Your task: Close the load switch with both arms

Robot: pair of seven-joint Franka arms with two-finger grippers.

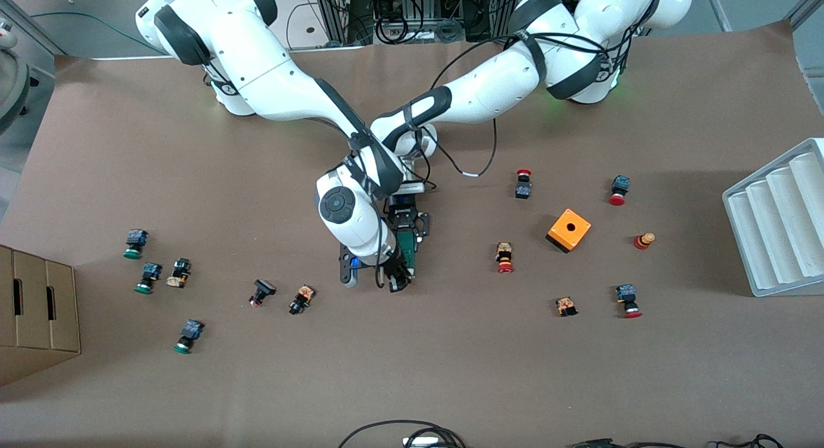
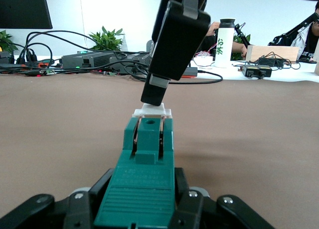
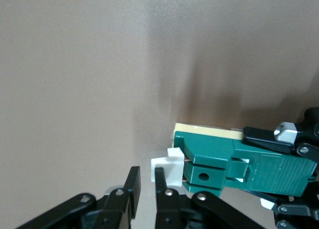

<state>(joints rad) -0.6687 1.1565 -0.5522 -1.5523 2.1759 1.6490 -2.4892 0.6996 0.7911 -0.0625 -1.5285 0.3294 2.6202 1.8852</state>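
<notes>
A loop of black cables (image 1: 402, 432) lies at the table edge nearest the front camera, clear of the work.

The brown table (image 1: 450, 371) carries everything else. The two arms meet over its middle: the right arm (image 1: 257, 68) reaches in from its base and bends down steeply, and the left arm (image 1: 489, 94) comes in low from its own end. They probably converge like this so that one can steady the part while the other works it.

A white ribbed tray (image 1: 779, 223) sits at the left arm's end and a cardboard box (image 1: 35, 313) at the right arm's end. Both are well apart from the action, as is the orange box (image 1: 568, 230).

The load switch (image 2: 149, 179) is at the table's middle, low over the surface. The left gripper (image 2: 144, 209) is clenched on the rear of its green body, leaving the lever end exposed. Whether the body rests on the table I cannot tell.

The right gripper (image 3: 144, 181) has its fingers slightly open with nothing between them. Its tip appears to touch the white lever (image 2: 152, 109) from above, which looks like the pressing step.

Small red-capped buttons (image 1: 505, 257) and green-capped buttons (image 1: 134, 243) lie scattered toward either end.
</notes>
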